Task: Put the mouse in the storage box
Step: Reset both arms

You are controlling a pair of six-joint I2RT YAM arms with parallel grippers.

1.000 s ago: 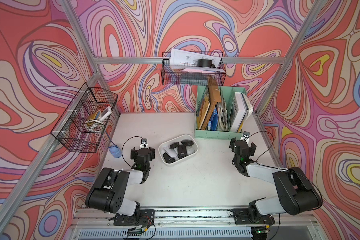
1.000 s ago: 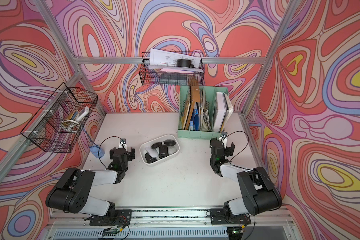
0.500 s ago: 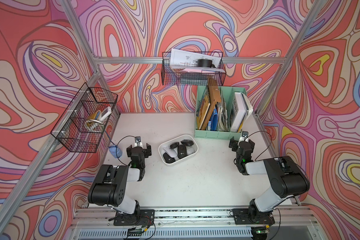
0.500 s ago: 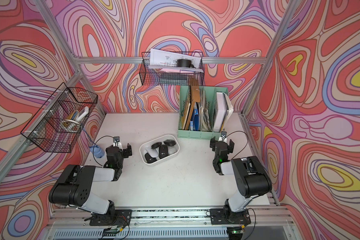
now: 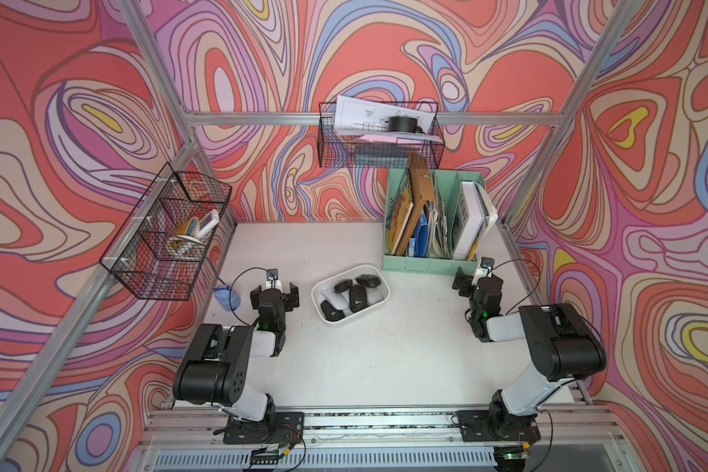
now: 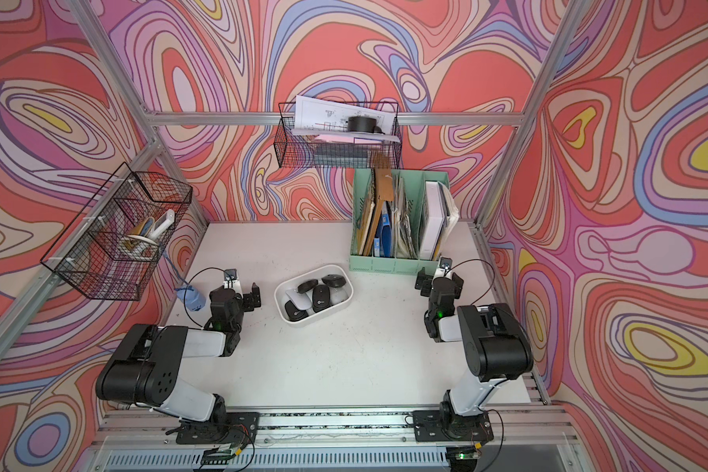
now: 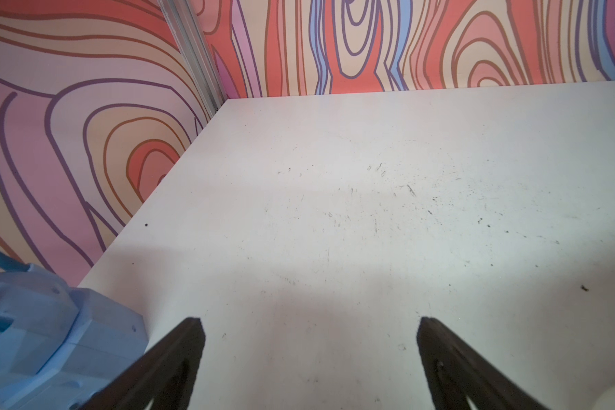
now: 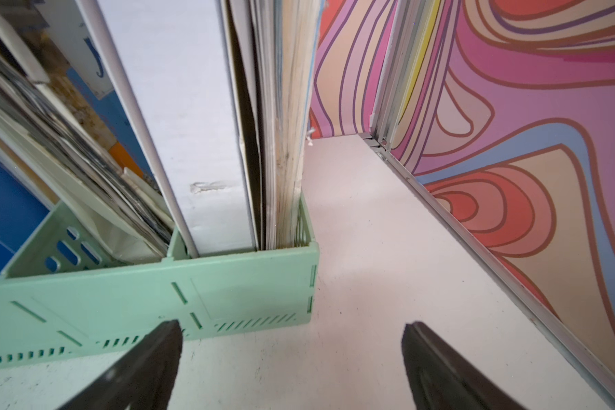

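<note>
— Several mice [image 5: 357,298] lie in the storage box [image 5: 360,314] in both top views, most of them black, one or two pale. The box stands on the desk [image 5: 364,367], between the two arms. I find no mouse outside of it.

— And the claws?

— The left claw [image 5: 274,292] hangs low over the desk near the box, not touching it. Its jaws are apart and nothing is between them. A small blue thing [image 5: 227,298] lies at its other side, near the wall. The right claw [image 5: 479,282] is just before the mint-green file organizer [image 5: 426,267], also spread wide and empty.

— What does the left wrist view give?

— Only bare desk ahead of the left claw [image 7: 309,323], and the blue thing [image 7: 32,337] close at one side. No mouse, no box.

— And the right wrist view?

— The right claw [image 8: 292,326] looks at the corner of the file organizer [image 8: 157,301], which has papers in it. Again no mouse.

— So the task looks finished, I think, unless one mouse is hidden somewhere. If one more must be taken, how?

— I judge a mouse to be light and stiff, a hard shell with a smooth rounded back, so it can slip. It is better to close on the two long flanks at the middle, low down, not on the back or the buttons. In the box they lie tight together, so there is little room beside them.
</note>
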